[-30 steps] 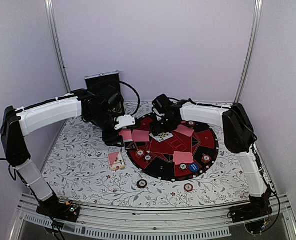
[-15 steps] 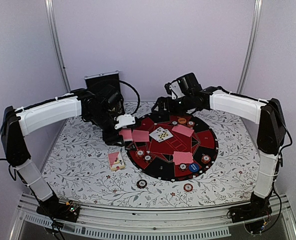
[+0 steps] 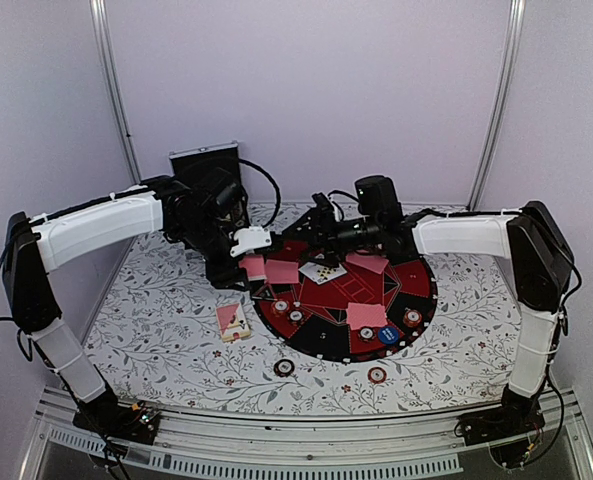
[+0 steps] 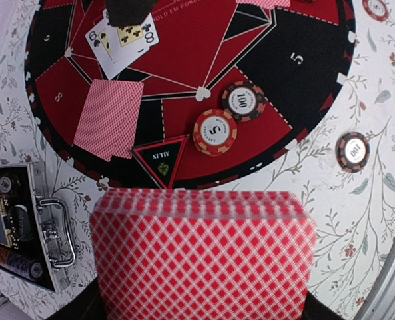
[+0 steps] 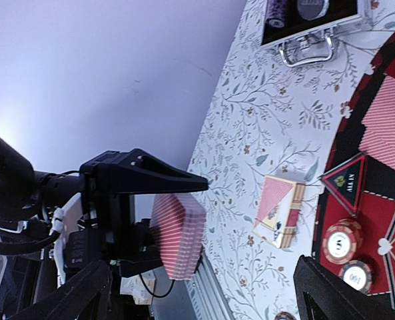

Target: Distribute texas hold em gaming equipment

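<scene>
Left wrist: clamped deck (image 4: 204,257) hides left fingers (image 5: 158,179); right fingers (image 5: 344,293) spread wide, empty.

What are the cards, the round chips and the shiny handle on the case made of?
The card deck looks like coated paper: thin stacked edges, printed red lattice. The chips look like matte plastic or clay, striped rims; unclear which. The case handle looks like polished metal: silvery, bright glints.

White-shelled left arm (image 3: 96,228) and right arm (image 3: 461,236), black joints, black wrists, loose black cables (image 3: 267,190).
</scene>
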Motion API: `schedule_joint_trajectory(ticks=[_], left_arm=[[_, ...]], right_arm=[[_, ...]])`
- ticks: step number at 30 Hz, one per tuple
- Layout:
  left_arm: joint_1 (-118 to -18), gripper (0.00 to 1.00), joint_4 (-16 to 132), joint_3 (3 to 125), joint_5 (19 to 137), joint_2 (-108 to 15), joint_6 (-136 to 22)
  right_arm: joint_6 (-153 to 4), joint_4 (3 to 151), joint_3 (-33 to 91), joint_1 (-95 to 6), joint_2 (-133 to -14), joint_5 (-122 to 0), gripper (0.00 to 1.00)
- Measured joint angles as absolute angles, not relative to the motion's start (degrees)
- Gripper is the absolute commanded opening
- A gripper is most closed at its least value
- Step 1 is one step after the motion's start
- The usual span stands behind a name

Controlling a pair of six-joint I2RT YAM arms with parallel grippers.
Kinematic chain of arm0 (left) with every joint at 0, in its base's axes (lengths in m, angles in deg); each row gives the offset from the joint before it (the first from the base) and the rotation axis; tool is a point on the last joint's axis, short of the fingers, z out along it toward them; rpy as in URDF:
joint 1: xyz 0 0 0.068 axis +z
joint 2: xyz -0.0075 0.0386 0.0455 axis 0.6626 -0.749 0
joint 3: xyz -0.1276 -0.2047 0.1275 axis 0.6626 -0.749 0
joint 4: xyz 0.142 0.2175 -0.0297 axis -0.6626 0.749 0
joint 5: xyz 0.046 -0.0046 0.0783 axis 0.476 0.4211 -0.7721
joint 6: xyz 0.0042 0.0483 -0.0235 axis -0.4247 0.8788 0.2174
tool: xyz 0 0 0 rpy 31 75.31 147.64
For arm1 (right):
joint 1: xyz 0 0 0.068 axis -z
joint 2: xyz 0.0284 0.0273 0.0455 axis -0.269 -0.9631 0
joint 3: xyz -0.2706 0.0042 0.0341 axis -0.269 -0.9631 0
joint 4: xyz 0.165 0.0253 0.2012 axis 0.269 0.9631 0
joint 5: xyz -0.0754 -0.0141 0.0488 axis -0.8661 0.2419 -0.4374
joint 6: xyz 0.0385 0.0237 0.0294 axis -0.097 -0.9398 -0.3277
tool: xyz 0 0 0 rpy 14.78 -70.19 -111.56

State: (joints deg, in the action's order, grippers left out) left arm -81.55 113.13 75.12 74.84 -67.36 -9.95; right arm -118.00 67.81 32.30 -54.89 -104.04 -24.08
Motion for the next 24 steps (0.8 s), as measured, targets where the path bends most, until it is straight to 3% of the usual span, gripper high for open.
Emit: schedule_joint_trajectory(ticks=[24], left_arm=[[-81.5, 0.0, 112.6, 75.9, 75.1, -67.4, -10.1]], right_arm=[[-130.2, 54.5, 33.0, -58.8, -110.7, -16.8, 0.91]])
